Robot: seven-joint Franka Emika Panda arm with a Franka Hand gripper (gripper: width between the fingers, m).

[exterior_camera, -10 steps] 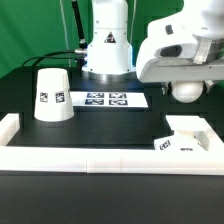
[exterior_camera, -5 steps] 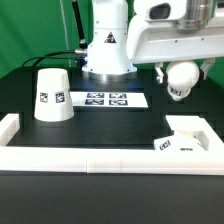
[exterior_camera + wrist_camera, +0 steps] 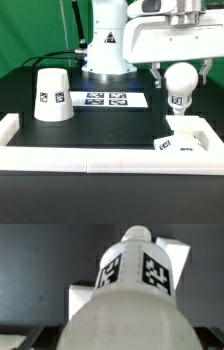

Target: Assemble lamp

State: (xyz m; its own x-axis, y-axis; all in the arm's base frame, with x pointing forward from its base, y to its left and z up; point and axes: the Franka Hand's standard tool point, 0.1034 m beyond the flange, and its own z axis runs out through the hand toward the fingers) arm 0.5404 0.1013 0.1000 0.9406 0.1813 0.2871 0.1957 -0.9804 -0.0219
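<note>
Now bulb [image 3: 180,80] stem-down, earlier tilted.

a: entry 1?
b: base [image 3: 107,45]: white rounded column on a round collar, 1 black triangle mark, black cables [image 3: 62,51] behind.
a: entry 2?
b: gripper [image 3: 180,78]: boxy white housing, 2 grey fingers [image 3: 156,76].

The shade [image 3: 51,95] stands at the exterior view's left, the marker board [image 3: 106,99] just right of it; farther right, the bulb [image 3: 180,85] hangs above the base [image 3: 190,138].
</note>
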